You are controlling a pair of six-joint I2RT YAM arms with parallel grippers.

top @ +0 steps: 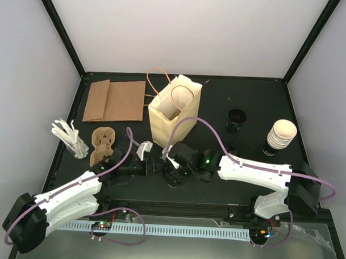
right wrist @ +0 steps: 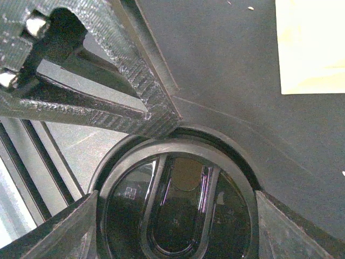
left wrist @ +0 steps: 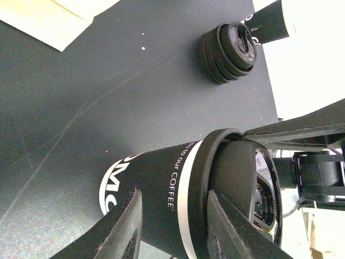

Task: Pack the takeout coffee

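Near the cream paper bag (top: 162, 120), left fingers (left wrist: 131, 218) rest against the black printed paper cup (left wrist: 156, 183), seemingly steadying it while right fingers (right wrist: 64, 232), closed across its black plastic lid (right wrist: 178, 216), press down.

- We see the coffee cup (left wrist: 156, 183) in matt black printed paper.
- Its lid (right wrist: 178, 216) is glossy, probably plastic.
- Our desk (left wrist: 81, 118) is matt, dark and faintly scratched.

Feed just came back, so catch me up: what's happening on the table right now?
The left gripper rests against the side of a black printed coffee cup, just in front of the open paper bag. The right gripper clasps the lid on that cup. The cup is not in the bag yet. Spare lids stand off to the right.
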